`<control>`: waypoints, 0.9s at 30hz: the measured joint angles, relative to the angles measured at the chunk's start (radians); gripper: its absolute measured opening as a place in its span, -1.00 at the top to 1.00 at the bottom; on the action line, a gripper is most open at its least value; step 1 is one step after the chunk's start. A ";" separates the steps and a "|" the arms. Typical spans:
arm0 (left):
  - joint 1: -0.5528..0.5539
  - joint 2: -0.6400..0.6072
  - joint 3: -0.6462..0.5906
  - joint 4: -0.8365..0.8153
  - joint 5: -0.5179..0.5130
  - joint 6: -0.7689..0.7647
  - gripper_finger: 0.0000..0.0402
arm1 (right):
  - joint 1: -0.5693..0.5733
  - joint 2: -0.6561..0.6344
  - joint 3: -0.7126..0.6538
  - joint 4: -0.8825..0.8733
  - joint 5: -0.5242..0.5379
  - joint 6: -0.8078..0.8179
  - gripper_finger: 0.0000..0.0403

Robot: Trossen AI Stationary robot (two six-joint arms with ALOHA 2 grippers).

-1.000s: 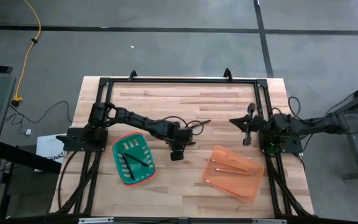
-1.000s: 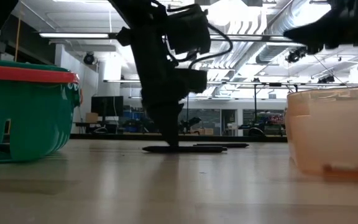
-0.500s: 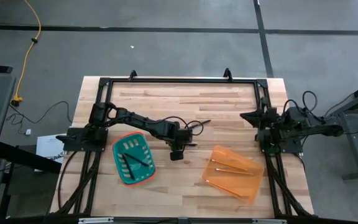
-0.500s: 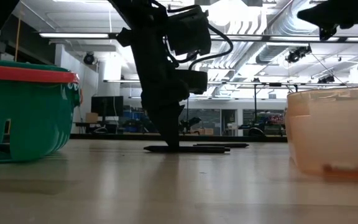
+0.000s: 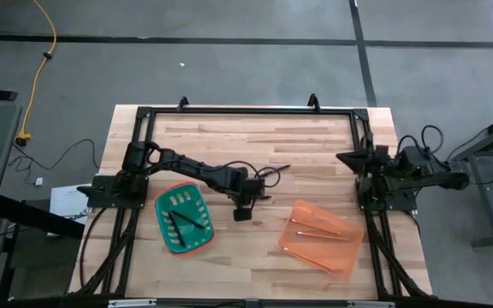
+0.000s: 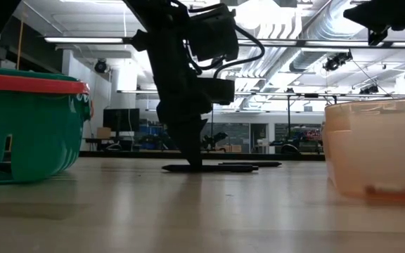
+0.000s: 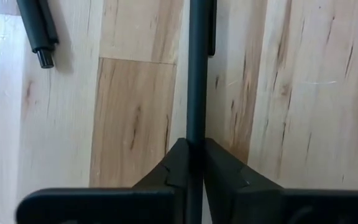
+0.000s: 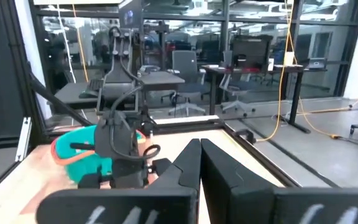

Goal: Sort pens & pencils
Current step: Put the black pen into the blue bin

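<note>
Lying flat on wood, thin near-black pen (image 7: 196,74) between fingers (image 7: 178,163).

Overhead camera looks straight down; low one sits level with the table (image 5: 229,137) (both show it).

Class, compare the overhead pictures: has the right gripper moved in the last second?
Yes. The right gripper has pulled back from over the table toward the frame post at the table's right edge, and is now raised beside it.

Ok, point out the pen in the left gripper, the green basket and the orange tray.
pen (image 7: 196,74), left wrist view, mid-shaft.
green basket (image 5: 163,199), high view, rim.
orange tray (image 5: 346,263), high view, corner wall.
</note>
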 joint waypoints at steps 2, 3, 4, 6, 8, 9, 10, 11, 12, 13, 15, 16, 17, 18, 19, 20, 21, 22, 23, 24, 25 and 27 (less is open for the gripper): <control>-0.004 -0.004 0.001 -0.008 -0.006 0.006 0.96 | 0.000 -0.019 0.000 -0.023 0.002 0.004 1.00; -0.005 -0.005 0.004 -0.015 -0.006 0.006 0.96 | 0.000 -0.025 0.000 -0.034 0.002 0.007 1.00; -0.005 -0.006 0.009 -0.022 -0.006 0.007 0.95 | 0.000 -0.025 0.000 -0.043 0.002 0.007 1.00; -0.006 -0.008 0.027 -0.043 -0.006 0.007 0.92 | 0.000 -0.024 0.000 -0.059 0.002 0.006 1.00; -0.006 -0.009 0.044 -0.074 -0.007 0.006 0.92 | 0.000 -0.021 0.000 -0.062 0.002 0.006 1.00; -0.006 -0.009 0.053 -0.089 -0.007 0.006 0.92 | 0.000 -0.018 0.000 -0.070 0.002 0.005 1.00; -0.006 -0.009 0.063 -0.100 -0.007 0.006 0.94 | 0.000 -0.018 0.000 -0.077 0.002 0.005 1.00; -0.006 -0.009 0.075 -0.109 -0.008 0.006 0.95 | 0.000 -0.018 0.000 -0.078 0.002 0.005 1.00; -0.006 -0.009 0.087 -0.121 -0.008 0.007 0.96 | 0.000 -0.018 0.000 -0.079 0.002 0.005 1.00; -0.006 -0.009 0.101 -0.143 -0.008 0.010 0.96 | 0.000 -0.018 0.000 -0.081 0.002 0.005 1.00; -0.008 -0.009 0.137 -0.193 -0.008 0.021 0.96 | 0.000 -0.018 0.000 -0.082 0.002 0.005 1.00; -0.012 -0.009 0.154 -0.213 -0.010 0.022 0.96 | 0.000 -0.018 0.000 -0.082 0.002 0.005 1.00; -0.015 -0.012 0.169 -0.231 -0.017 0.023 0.95 | 0.000 -0.018 0.000 -0.082 0.002 0.005 1.00; -0.023 -0.021 0.178 -0.253 -0.018 0.024 0.95 | 0.000 -0.018 0.000 -0.082 0.002 0.008 1.00; -0.032 -0.030 0.185 -0.272 -0.021 0.025 0.95 | 0.000 -0.018 0.000 -0.080 0.002 0.011 1.00; -0.043 -0.042 0.189 -0.274 -0.027 0.026 0.95 | 0.000 -0.018 0.000 -0.080 0.002 0.020 1.00; -0.055 -0.058 0.190 -0.283 -0.033 0.026 0.96 | 0.000 -0.018 0.000 -0.081 0.002 0.030 1.00; -0.067 -0.075 0.190 -0.303 -0.041 0.025 0.96 | 0.000 -0.018 0.000 -0.081 0.002 0.031 1.00; -0.079 -0.092 0.190 -0.315 -0.051 0.023 0.97 | 0.000 -0.018 0.000 -0.081 0.002 0.031 1.00; -0.091 -0.111 0.190 -0.326 -0.056 0.015 0.97 | 0.000 -0.018 0.000 -0.082 0.002 0.031 1.00; -0.101 -0.131 0.190 -0.346 -0.060 0.003 0.97 | 0.000 -0.018 0.000 -0.082 0.002 0.031 1.00; -0.117 -0.173 0.190 -0.376 -0.066 -0.030 0.96 | 0.000 -0.017 0.000 -0.085 0.002 0.031 1.00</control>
